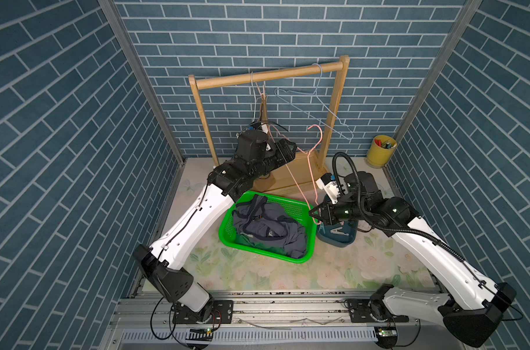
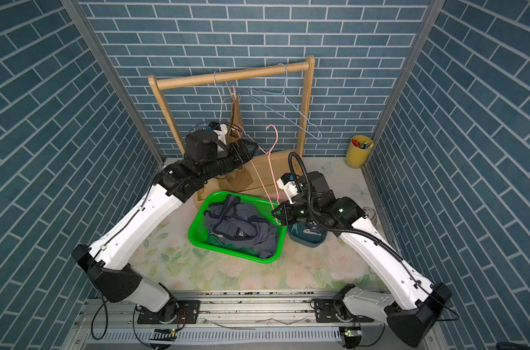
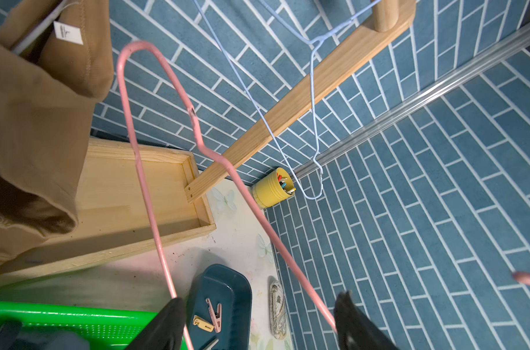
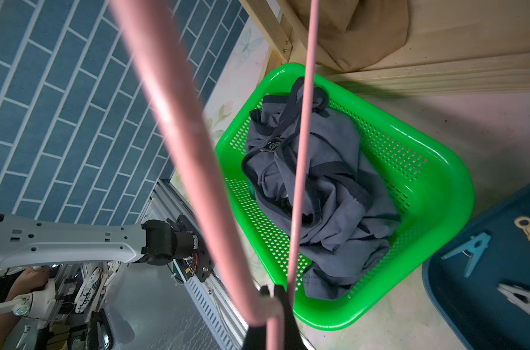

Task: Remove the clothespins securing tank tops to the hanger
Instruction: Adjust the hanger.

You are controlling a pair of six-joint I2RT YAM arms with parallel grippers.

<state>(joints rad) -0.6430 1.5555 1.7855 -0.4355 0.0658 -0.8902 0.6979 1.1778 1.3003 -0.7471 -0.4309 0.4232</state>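
An empty pink wire hanger (image 1: 310,163) stands above the basket. My right gripper (image 1: 313,213) is shut on its lower corner (image 4: 272,292). My left gripper (image 1: 292,147) is open, and both pink wires (image 3: 142,169) pass between its fingers (image 3: 169,321) without being clamped. A tan tank top (image 2: 235,116) hangs from a pale hanger (image 1: 253,91) on the rack, with a clothespin (image 1: 263,97) at its top. A grey-blue tank top (image 1: 266,224) lies crumpled in the green basket. Loose clothespins lie in the teal tray: a pink one (image 3: 214,312), a tan one (image 3: 203,322), a teal one (image 4: 466,248).
The wooden rack (image 1: 269,75) stands at the back with an empty blue hanger (image 1: 315,103) on its rail. The green basket (image 1: 303,209) sits mid-table, with the teal tray (image 1: 347,239) to its right. A yellow cup (image 1: 380,150) stands in the back right corner.
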